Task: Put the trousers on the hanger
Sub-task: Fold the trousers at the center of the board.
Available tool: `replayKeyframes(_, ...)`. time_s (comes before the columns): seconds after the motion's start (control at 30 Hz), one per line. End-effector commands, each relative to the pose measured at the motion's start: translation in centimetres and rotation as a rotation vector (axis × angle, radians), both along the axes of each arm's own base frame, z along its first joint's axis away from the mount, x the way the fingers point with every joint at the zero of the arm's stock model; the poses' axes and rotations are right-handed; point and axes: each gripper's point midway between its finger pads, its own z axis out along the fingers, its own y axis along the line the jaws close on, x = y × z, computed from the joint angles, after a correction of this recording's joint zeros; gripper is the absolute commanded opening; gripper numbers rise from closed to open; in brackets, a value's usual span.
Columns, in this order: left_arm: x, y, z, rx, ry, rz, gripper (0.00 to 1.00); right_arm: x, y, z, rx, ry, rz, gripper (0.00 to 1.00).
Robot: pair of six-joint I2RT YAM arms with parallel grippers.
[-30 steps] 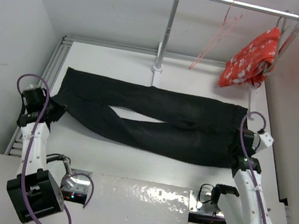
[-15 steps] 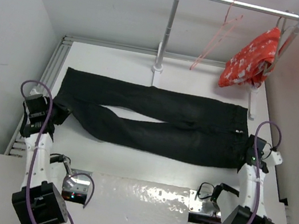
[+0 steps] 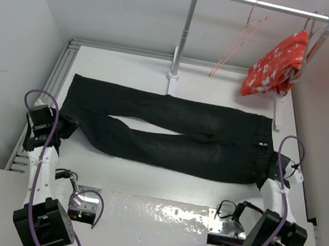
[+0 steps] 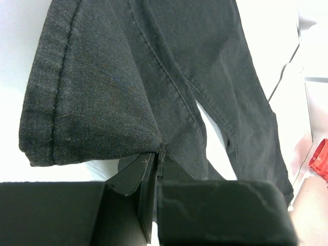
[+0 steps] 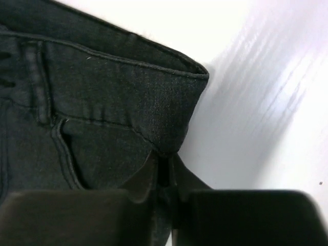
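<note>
The black trousers lie flat across the white table, legs to the left, waist to the right. My left gripper is shut on the hem of the near leg; the left wrist view shows the trousers pinched at my left gripper. My right gripper is shut on the waistband corner; the right wrist view shows the trousers pinched at my right gripper. The pale pink hanger hangs from the white rail at the back, apart from both grippers.
A white rail stand stands at the back of the table. A red-and-white patterned cloth hangs from its right end. Walls close in on both sides. A raised white board lies between the arm bases.
The right arm has drawn back toward the near edge and lowered. The waistband corner has shifted slightly with it. The trousers stay flat.
</note>
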Motion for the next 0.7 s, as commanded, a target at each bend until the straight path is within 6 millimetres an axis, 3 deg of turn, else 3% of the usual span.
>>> replayKeyframes(0.0,1.1,1.0,3.5,0.051,-0.075,0.016,0.00,0.9,-1.0,1.5,-0.057,-0.085,-0.028,0.02)
replayKeyframes(0.13,1.1,1.8,6.8,0.097,-0.119,0.064,0.00,0.5,-2.8,6.5,-0.186,-0.128,-0.062,0.00)
replayKeyframes(0.17,0.7,2.3,8.1,0.124,-0.124,0.090,0.00,0.5,-3.4,9.1,-0.237,-0.164,-0.062,0.00)
replayKeyframes(0.2,0.4,2.1,7.8,0.120,-0.110,0.088,0.00,0.7,-3.8,10.2,-0.260,-0.175,-0.061,0.00)
replayKeyframes(0.23,0.2,2.8,9.1,0.150,-0.115,0.121,0.00,0.4,-4.0,12.3,-0.290,-0.200,-0.066,0.00)
replayKeyframes(0.37,-1.4,3.4,9.1,0.218,-0.022,0.184,0.00,-1.3,-3.9,13.8,-0.313,-0.165,-0.096,0.00)
replayKeyframes(0.47,-3.0,5.9,10.6,0.345,0.016,0.339,0.00,-2.2,-3.9,15.5,-0.362,-0.228,-0.108,0.00)
replayKeyframes(0.5,-3.1,5.5,11.1,0.371,0.017,0.334,0.00,-2.2,-4.0,16.3,-0.374,-0.254,-0.111,0.00)
replayKeyframes(0.57,-3.5,6.1,11.9,0.414,0.008,0.373,0.00,-1.4,-3.9,18.2,-0.384,-0.303,-0.087,0.00)
replayKeyframes(0.63,-2.9,5.7,11.2,0.398,0.002,0.344,0.00,-0.3,-3.6,19.5,-0.357,-0.329,-0.068,0.00)
replayKeyframes(0.67,-2.1,5.6,11.2,0.389,-0.019,0.337,0.00,0.5,-3.7,18.8,-0.329,-0.298,-0.059,0.00)
